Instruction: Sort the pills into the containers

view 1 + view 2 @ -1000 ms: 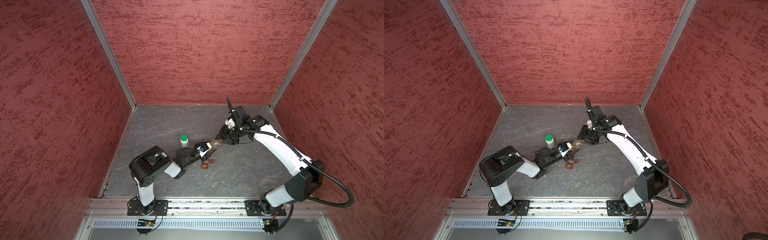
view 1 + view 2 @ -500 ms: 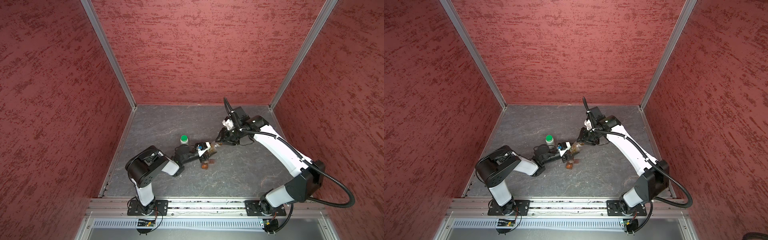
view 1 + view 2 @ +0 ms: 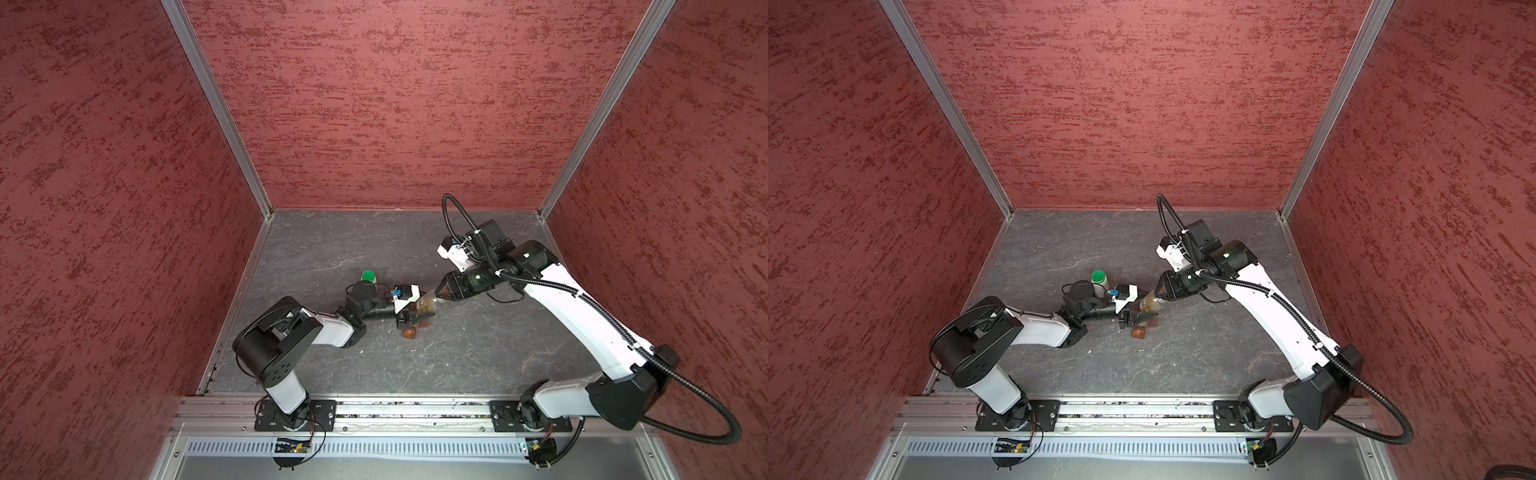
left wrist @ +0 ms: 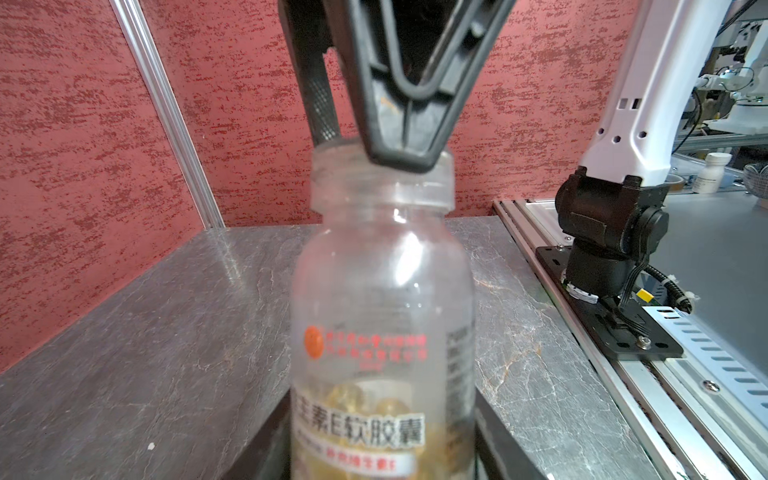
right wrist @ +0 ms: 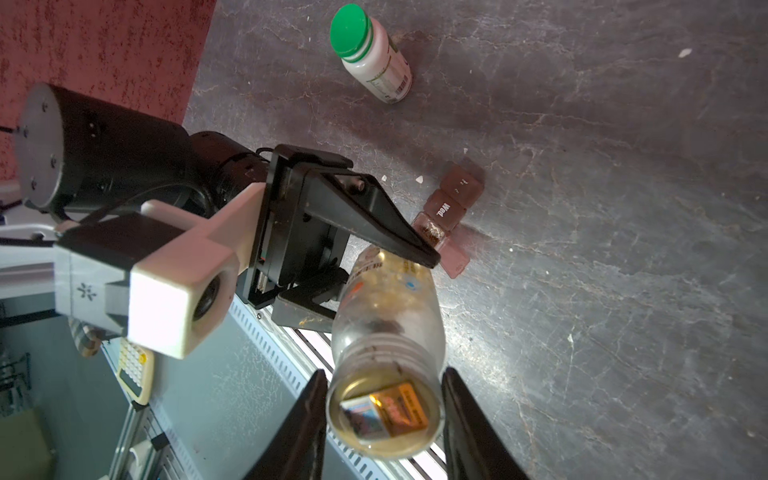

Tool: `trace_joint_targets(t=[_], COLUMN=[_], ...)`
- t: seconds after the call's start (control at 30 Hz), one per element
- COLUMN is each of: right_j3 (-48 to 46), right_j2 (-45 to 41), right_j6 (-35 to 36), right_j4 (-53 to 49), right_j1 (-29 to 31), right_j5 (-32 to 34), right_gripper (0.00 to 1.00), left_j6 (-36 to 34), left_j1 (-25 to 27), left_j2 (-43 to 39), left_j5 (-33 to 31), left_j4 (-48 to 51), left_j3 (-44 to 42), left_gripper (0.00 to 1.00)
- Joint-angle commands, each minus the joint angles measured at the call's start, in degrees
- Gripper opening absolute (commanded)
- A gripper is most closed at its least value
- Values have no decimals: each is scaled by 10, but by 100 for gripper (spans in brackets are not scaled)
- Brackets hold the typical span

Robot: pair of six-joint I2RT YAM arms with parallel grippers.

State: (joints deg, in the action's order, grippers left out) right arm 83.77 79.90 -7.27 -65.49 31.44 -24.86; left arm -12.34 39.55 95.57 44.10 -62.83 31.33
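**Pincers: two, both pinching one clear bottle**

The body of the clear bottle (image 5: 390, 324) is pinched by the left pincer (image 5: 382, 278), with one finger laid on each side. The neck end of the same bottle is pinched by the right pincer (image 5: 384, 374), whose two fingers are pressed against opposite sides of the rim. Whether a cap is on cannot be told. In both top views the bottle is seen held between the two pincers near the middle of the counter (image 3: 457, 361). It is held nearly upright, with its neck turned toward the right arm.

The pills (image 4: 357, 399) are seen only as a yellowish heap inside the bottle, gathered at its base end within the left pincer's grip. They cannot be counted.

One strip of containers (image 5: 449, 203) is laid flat on the counter, just beside and partly under the held bottle. Three cells are shown in the right wrist view. Two are shut, one of them marked "Wed.", and the third has its lid (image 5: 455, 259) swung open. Brown specks are seen in the open cell, but what they are cannot be told. The rest of the strip is hidden behind the left pincer.

Two bottles are counted: the held one and a white bottle (image 3: 368, 277) with a green cap. The white bottle stands upright on the counter, apart from the strip and close by the left arm's wrist.
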Motion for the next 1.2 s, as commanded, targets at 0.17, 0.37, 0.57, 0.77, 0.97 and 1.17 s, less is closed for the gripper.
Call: trace_joint_targets(t=[0.17,0.37,0.57,0.77,0.97,1.17], right_j3=[-4,-2,15,87,110,72], right_j2=[-8,-13,-23,-6,-7,-1], right_j6=[60,57,40,-53,-212,-295], right_j4=[-20,-18,-14,-40,-2,27], right_j1=[-2,-2,-2,-16,-50,-51], right_j5=[19,26,35,88,96,93], right_gripper=[45,57,71,76,68,63], left_j6=[-8,-23,-30,-35,-117,-181], left_j1=[2,11,15,20,41,63], left_j2=[-5,-1,7,28,62,110], left_j5=[12,5,-6,-130,-301,-381], left_j4=[4,25,28,-67,-136,-180], left_j3=[4,10,13,-6,3,21], left_gripper=[0,0,0,0,0,0])
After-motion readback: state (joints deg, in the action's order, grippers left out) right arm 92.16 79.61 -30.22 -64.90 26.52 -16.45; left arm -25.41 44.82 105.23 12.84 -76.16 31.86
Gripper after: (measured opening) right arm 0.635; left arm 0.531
